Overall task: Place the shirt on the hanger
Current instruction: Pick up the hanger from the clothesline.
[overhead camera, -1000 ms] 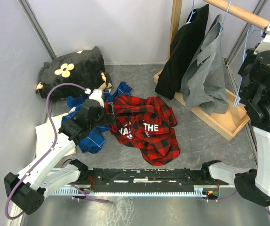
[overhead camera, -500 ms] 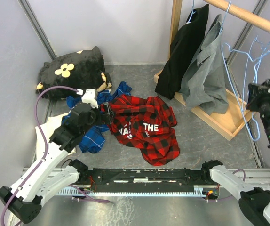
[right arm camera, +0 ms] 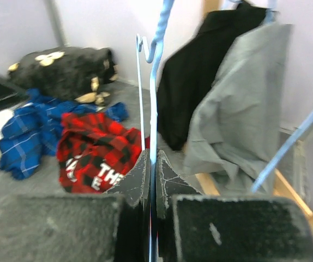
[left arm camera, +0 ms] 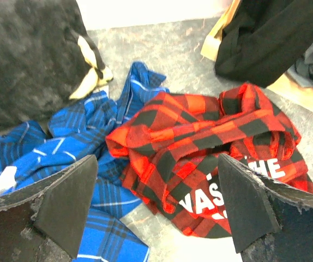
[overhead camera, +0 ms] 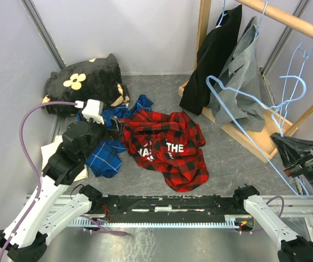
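Right gripper (right arm camera: 152, 164), well right of the shirt (overhead camera: 167, 144): clenched on the hanger (right arm camera: 152, 109), wire up in the air. Left gripper (left arm camera: 157, 180): spread wide, empty, above shirt's left edge. Shirt crumpled on floor, lettering up, blue plaid shirt (overhead camera: 104, 158) touching its left.

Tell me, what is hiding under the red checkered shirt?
The red shirt lies on the grey table, its left edge seemingly overlapping the blue plaid shirt. Anything else beneath is covered by its crumpled cloth.
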Action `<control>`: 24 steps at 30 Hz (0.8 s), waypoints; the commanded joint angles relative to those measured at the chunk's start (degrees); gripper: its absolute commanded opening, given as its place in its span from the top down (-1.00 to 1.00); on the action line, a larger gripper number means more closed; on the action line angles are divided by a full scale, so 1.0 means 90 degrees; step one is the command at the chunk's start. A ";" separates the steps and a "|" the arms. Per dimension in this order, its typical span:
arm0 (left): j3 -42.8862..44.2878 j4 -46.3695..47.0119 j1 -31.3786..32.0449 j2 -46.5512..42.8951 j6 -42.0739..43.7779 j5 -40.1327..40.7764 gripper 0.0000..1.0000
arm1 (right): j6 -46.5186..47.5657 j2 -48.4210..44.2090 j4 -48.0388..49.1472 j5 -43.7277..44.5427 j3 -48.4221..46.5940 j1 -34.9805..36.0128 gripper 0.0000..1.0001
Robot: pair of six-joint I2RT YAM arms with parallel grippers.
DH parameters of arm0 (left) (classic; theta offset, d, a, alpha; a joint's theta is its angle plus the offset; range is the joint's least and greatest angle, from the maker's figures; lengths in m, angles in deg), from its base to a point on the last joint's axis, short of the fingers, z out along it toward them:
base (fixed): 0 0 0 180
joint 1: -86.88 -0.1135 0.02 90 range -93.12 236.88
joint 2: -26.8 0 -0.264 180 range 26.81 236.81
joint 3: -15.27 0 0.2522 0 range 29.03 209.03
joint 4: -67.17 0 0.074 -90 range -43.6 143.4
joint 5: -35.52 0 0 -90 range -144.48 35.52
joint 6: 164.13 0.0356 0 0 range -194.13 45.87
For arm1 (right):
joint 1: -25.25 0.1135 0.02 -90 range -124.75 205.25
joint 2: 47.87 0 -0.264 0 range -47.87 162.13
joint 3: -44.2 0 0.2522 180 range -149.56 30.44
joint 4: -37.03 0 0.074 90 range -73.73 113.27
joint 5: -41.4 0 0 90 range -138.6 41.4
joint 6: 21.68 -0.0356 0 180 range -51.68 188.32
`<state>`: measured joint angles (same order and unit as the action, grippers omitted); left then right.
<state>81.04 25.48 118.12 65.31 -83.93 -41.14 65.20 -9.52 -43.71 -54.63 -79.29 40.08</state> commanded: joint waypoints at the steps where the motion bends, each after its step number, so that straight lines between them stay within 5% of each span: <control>1: 0.0540 0.0274 -0.0015 -0.0111 0.0557 0.0150 -0.92 | -0.0076 0.0517 0.0185 -0.1827 0.0093 -0.0036 1.00; 9: 0.0928 -0.0041 -0.0012 -0.0446 0.0880 0.0283 -0.91 | -0.0683 0.1145 0.1269 -0.3493 0.1594 -0.0034 1.00; 14: 0.1061 -0.0245 -0.0015 -0.0558 0.1090 -0.0252 -0.89 | -0.1005 0.1257 0.2270 -0.3701 0.2810 0.0011 1.00; 18: 0.1066 -0.0336 -0.0014 -0.0491 0.1235 -0.0813 -0.87 | -0.0949 0.1428 0.2450 -0.3169 0.3223 0.0584 1.00; 24: 0.1115 -0.0441 -0.0016 -0.0274 0.1375 -0.1445 -0.83 | -0.0620 0.2074 0.2518 -0.1416 0.3444 0.2653 1.00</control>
<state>88.89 21.83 118.12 61.48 -75.21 -48.09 57.90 6.35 -26.44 -77.12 -48.60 55.75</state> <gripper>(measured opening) 0.921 0.052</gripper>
